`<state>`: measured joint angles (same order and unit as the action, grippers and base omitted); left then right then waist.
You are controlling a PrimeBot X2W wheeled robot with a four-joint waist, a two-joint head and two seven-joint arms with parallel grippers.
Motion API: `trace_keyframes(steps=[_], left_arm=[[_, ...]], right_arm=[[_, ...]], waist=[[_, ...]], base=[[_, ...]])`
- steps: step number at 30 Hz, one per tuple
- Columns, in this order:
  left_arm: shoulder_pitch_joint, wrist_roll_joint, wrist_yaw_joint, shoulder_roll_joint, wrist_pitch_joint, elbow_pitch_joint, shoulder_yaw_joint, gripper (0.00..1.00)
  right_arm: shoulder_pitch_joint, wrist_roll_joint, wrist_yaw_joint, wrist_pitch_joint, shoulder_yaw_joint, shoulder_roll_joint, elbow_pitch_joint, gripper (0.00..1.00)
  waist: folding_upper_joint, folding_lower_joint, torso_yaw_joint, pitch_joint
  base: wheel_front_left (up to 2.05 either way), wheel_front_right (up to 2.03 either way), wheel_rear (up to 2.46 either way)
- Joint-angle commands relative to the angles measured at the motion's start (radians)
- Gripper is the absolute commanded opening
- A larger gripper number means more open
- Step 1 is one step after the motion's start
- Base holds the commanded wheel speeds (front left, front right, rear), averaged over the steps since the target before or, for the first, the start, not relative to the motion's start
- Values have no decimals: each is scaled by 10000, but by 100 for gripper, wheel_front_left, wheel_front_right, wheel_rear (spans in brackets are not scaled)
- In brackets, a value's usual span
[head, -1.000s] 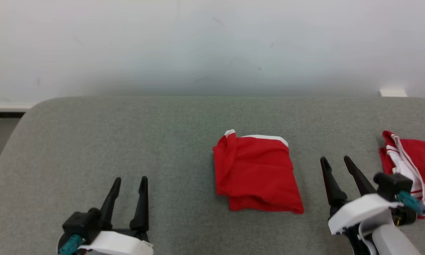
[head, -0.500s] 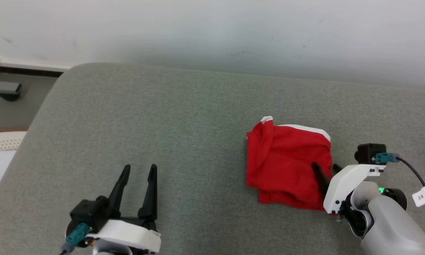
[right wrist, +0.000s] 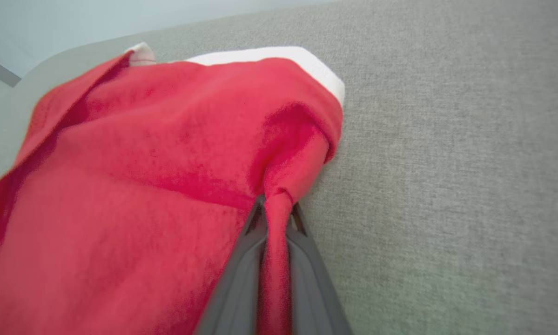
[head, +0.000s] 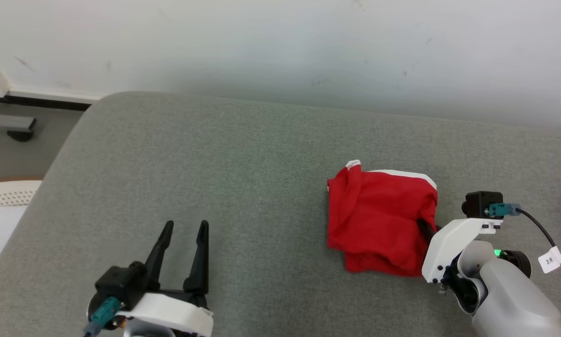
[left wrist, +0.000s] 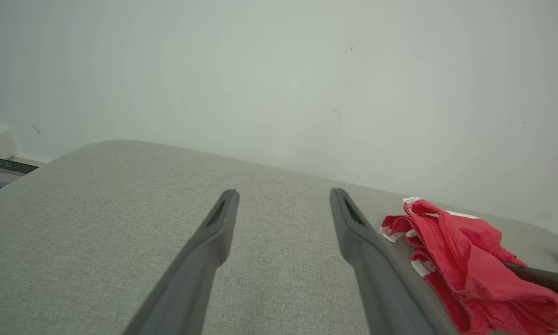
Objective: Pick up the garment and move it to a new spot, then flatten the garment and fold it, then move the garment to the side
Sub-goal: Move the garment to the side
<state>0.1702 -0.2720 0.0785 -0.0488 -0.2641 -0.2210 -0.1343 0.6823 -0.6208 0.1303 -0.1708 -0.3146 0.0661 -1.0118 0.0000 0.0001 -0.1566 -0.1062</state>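
Right hand (right wrist: 277, 205) pinched tight on right edge of garment (head: 378, 224), ready for lift; my left hand (head: 183, 228) wide open, empty.

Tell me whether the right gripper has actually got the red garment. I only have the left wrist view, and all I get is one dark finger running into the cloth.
Observer: Yes. In the right wrist view the right gripper is shut on a pinched fold of the red garment.
Operator: Give me the grab spot.
Observer: Head view: the garment's right edge, about halfway along it, nearer the robot than the white band.
Operator: Report where my left gripper stands.
Observer: Head view: the left gripper is to the garment's left and nearer the robot, with bare grey cushion between them.
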Motion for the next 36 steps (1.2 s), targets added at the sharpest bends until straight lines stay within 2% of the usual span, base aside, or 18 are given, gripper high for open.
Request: trace_keyframes(steps=[1, 7, 16, 24, 31, 36], left_arm=[[-101, 109, 16, -39, 6, -24, 6, 100], [-106, 347, 155, -38, 6, 4, -80, 100], [-146, 300, 277, -39, 6, 60, -777, 100], [10, 150, 219, -40, 6, -58, -1404, 100], [266, 170, 214, -41, 6, -137, -1707, 100], [469, 382, 244, -43, 6, -194, -1623, 100]], right_arm=[[105, -75, 2, 175, -31, 104, -22, 0], [319, -66, 2, 679, -368, 353, 73, 0], [189, -323, 2, 923, -981, 766, 507, 0], [102, -699, 2, 1128, -1542, 656, 1140, 0], [335, -1032, 2, 1561, -1812, 960, 1409, 0], [886, -901, 0, 1741, -2295, 1646, 1690, 0]], waist=[[0, -1, 173, 152], [0, -1, 938, 526], [0, -1, 2724, 789], [0, -1, 4126, 649], [0, -1, 4266, 253], [0, -1, 3994, -355]], base=[[0, 0, 0], [0, 0, 0], [0, 0, 0], [0, 0, 0], [0, 0, 0], [0, 0, 0]])
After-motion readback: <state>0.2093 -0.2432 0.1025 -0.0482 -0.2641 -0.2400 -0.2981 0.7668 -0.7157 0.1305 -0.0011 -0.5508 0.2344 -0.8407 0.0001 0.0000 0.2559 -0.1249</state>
